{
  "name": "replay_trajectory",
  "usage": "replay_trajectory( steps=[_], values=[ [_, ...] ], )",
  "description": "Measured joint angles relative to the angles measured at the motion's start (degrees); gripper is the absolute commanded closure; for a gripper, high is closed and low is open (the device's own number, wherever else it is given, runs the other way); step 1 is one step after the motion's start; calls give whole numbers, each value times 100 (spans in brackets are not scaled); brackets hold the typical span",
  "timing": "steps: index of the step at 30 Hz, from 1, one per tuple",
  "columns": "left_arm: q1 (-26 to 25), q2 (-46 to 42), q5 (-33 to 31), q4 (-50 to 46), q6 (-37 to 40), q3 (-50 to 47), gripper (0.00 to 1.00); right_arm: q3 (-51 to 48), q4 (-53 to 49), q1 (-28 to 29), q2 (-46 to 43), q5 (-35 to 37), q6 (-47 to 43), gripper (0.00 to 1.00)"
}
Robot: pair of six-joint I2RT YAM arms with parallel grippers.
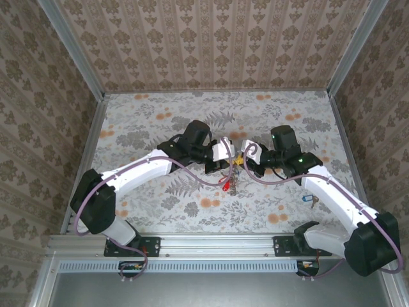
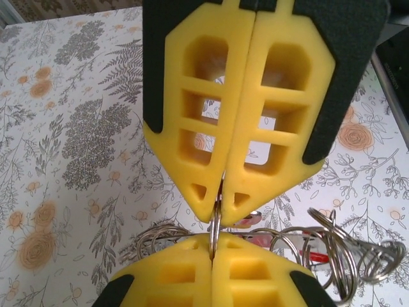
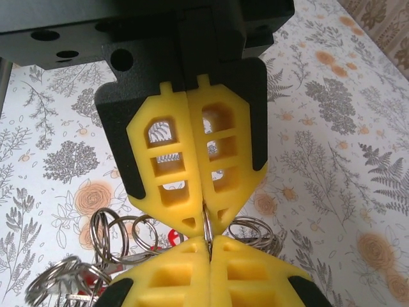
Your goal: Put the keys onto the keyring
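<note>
Tightly — keyring [image 2: 215, 225] nipped; left pincer [image 2: 211, 247], right pincer [image 3: 209, 247].

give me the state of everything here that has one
left gripper, shut on the keyring
right gripper, shut on the keyring
keyring, pinched by both grippers, keys and tags hanging below
blue key, lying loose on the table, not on the keyring

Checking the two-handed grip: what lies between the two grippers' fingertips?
A short stretch of the keyring, its wire pinched by the left gripper below and the right gripper above, seen in the left wrist view.
</note>
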Motion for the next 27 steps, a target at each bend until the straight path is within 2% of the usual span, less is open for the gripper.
replay_trajectory(
  steps=[4, 8, 20, 24, 27],
  values=[
    [74, -11, 247, 332, -168, -170, 100, -177, 293, -17, -83, -24, 42, 85],
    [201, -42, 560, 723, -396, -490, 100, -326, 542, -66, -79, -245, 162, 83],
    [289, -177, 1038, 1357, -728, -719, 100, -514, 925, -260, 24, -664, 306, 82],
    [313, -181, 1067, 1384, -750, -723, 100, -535, 1003, -291, 72, -730, 317, 87],
    [326, -181, 1067, 1412, -752, -732, 100, -535, 1040, -310, 72, -791, 352, 86]
  ],
)
